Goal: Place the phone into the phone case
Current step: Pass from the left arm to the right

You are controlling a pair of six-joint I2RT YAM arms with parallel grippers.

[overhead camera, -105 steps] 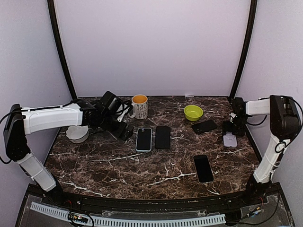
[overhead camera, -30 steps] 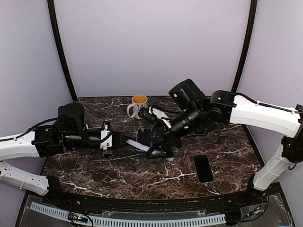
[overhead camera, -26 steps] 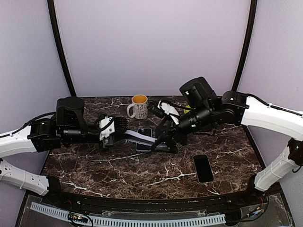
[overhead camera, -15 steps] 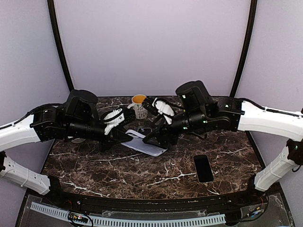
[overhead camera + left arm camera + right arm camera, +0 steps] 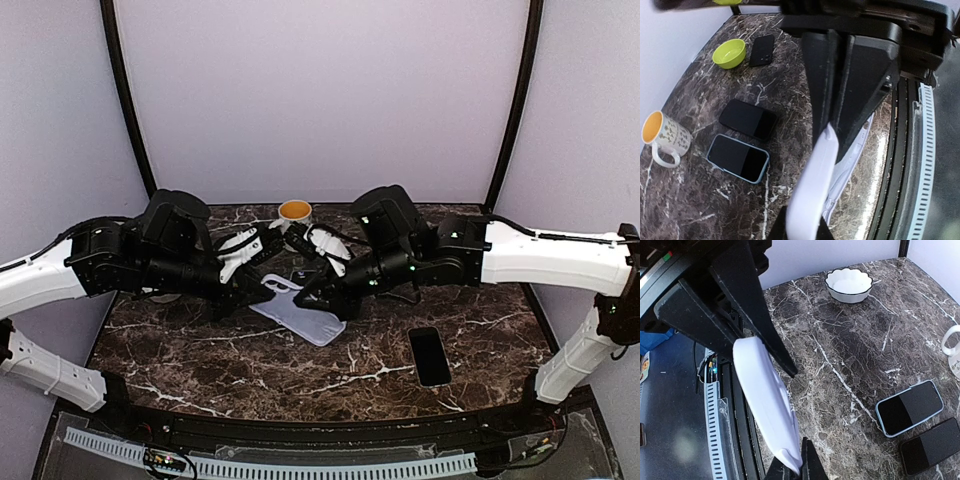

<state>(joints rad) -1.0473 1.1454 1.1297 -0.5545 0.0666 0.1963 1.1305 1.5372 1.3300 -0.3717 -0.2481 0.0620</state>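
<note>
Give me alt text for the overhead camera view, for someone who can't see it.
Two robot arms hold a pale phone case between them over a dark marble table, left gripper and right gripper each shut on it. A mug stands behind; a black phone lies front right.

On the table stands 1 mug (image 5: 662, 136), white with an orange inside. There are 3 clear phones: 1 blue-cased phone (image 5: 738, 158) just beside the mug, 1 bare black phone (image 5: 748, 119) right beside that one, and 1 lone black phone (image 5: 430, 356) well apart from the mug. 1 dark slab (image 5: 762, 50), phone or case, lies farther off. There is 1 white phone case (image 5: 297, 312) near the mug, and 2 bowls well apart from it: 1 green bowl (image 5: 729, 52) and 1 white scalloped bowl (image 5: 848, 284).
</note>
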